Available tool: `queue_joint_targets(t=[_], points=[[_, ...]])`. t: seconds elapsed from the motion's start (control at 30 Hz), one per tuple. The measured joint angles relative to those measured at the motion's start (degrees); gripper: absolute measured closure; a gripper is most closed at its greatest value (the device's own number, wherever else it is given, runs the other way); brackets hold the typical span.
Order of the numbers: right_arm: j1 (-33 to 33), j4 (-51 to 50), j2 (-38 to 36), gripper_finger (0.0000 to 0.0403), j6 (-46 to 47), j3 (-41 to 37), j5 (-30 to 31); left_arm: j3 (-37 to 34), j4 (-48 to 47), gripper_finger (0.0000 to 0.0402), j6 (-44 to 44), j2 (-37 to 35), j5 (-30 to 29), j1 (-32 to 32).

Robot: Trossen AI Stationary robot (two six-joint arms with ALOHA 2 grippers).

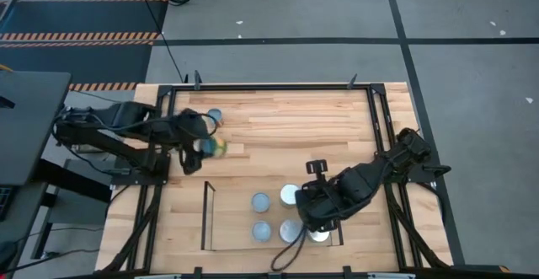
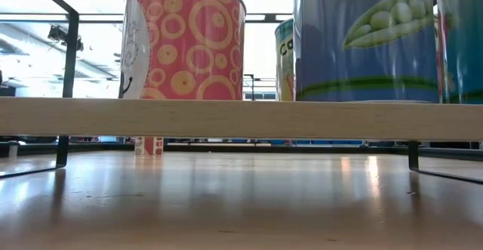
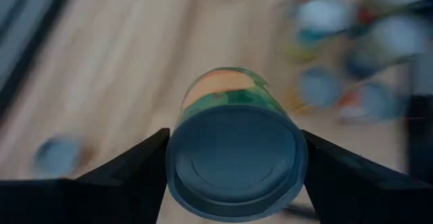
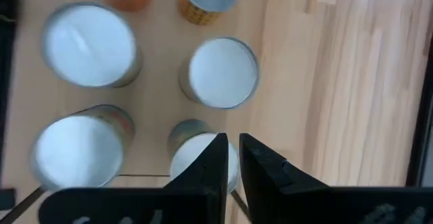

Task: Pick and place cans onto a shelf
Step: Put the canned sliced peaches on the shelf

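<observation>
The pale wooden plank table (image 1: 286, 136) spreads beneath both my arms. On it, against the edge that lies lowest in the high view and midway between left and right, sits one low shelf with thin dark metal rails and a light wood base (image 1: 208, 216).

I count eight small round metal cans. Six stand upright on the shelf in my right wrist view, their silver-white tops (image 4: 223, 72) facing up. From above I see only some of them (image 1: 260, 201), since my right arm covers the others. From table height, a pink can with yellow rings (image 2: 183, 38) and a blue can printed with peas (image 2: 366, 38) stand on the shelf board. The seventh, a grey-blue-topped can (image 1: 214, 116), stands alone near the far left corner.

The eighth, a green-and-orange-sided can with a grey-blue end (image 3: 233, 160), is clamped between the fingers of my left gripper (image 1: 210, 147), toward the left edge.

My right gripper (image 4: 232, 141) hangs over the shelf's right end, fingers pinched almost together on nothing.
</observation>
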Motion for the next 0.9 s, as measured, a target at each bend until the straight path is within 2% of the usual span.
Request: queue_joint_targets(t=[0.07, 0.13, 0.3, 0.43, 0.6, 0.73, 0.9], points=[[1.0, 0.1, -0.7, 0.0359, 0.3, 0.0, -0.1, 0.1, 4.3, 0.0114, 1.9, 1.6, 2.4, -1.6], [1.7, 0.0, -1.6, 0.0359, 1.2, 0.0, 0.3, 0.6, 4.0, 0.0115, 2.0, 3.8, 3.9, -3.2], [2.8, -0.1, -3.6, 0.0359, 3.2, 0.0, 2.3, 10.6, -9.2, 0.0116, 2.5, 15.3, 5.2, -3.3], [2.8, 0.5, -4.4, 0.0359, 4.3, 0.0, 6.4, 17.3, -18.2, 0.0116, 6.3, 23.3, 5.2, -3.3], [2.3, -0.2, -4.5, 0.0359, 5.7, 0.0, 7.6, 15.9, -15.0, 0.0116, 7.7, 26.4, 6.7, -4.1], [2.4, -0.2, -4.5, 0.0359, 7.9, 0.0, 6.7, 13.3, -10.4, 0.0114, 1.7, 28.1, 5.1, -5.2], [4.5, -0.2, -5.9, 0.0359, 10.6, 0.0, 4.7, 10.9, -9.5, 0.0113, -0.8, 31.4, 5.1, -9.4]])
